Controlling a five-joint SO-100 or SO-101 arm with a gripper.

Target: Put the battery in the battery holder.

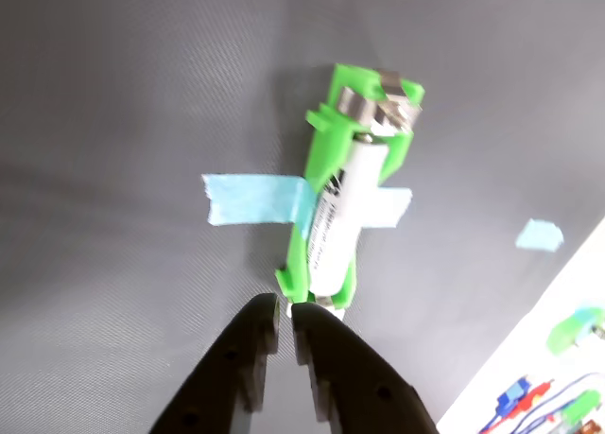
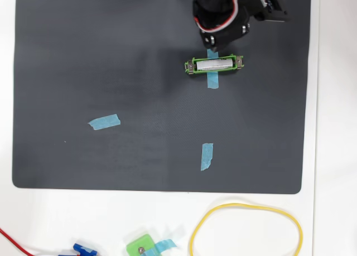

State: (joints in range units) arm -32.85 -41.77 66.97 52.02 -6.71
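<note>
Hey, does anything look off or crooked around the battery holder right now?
Nothing stands out. The battery lies lengthwise inside the battery holder, which sits flat on the dark mat across its blue tape. The claw is just off the holder's far long side, nearly closed, holding nothing.

A white worktop (image 2: 334, 155) carries a dark grey mat (image 2: 111, 55) that covers most of it. On the mat, the battery holder (image 2: 193, 64) is taped down near the far edge, with two loose blue tape strips (image 2: 104, 121) nearer the front. Along the worktop's front edge lie a yellow loop (image 2: 245, 207) and a squarish green piece (image 2: 140, 247).
</note>
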